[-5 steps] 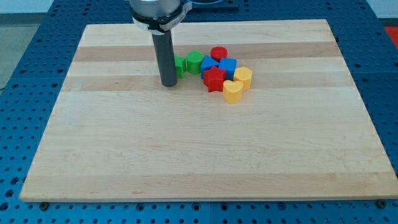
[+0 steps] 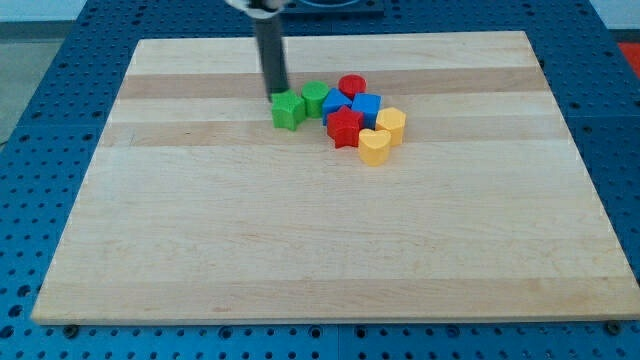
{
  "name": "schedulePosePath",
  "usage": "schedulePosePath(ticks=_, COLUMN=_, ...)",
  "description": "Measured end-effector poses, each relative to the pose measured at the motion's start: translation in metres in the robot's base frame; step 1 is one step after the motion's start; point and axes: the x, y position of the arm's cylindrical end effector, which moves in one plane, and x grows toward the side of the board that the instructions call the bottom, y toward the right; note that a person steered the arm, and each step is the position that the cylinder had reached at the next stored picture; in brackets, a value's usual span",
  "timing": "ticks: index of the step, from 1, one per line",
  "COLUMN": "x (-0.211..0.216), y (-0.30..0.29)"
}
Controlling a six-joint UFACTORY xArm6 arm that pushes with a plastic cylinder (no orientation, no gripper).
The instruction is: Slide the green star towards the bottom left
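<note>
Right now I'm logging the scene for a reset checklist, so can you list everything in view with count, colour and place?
green star: 1, green, left end of the cluster, upper middle of the board
green block: 1, green, shape unclear, just right of the star
red cylinder: 1, red, top of the cluster
blue blocks: 2, blue, middle of the cluster, partly hidden
red star: 1, red, below the blue blocks
yellow blocks: 2, yellow, right end of the cluster
wooden board: 1, light wood, fills most of the view
blue pegboard table: 1, blue, around the board
my tip: 1, dark rod, at the green star's upper left edge
</note>
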Motion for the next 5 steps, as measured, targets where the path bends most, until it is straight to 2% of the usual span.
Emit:
schedulePosePath(ticks=2, x=0.077, y=-0.027)
schedulePosePath(ticks=4, x=0.086, y=0.049)
schedulePosePath(ticks=5, x=0.122, y=0.057)
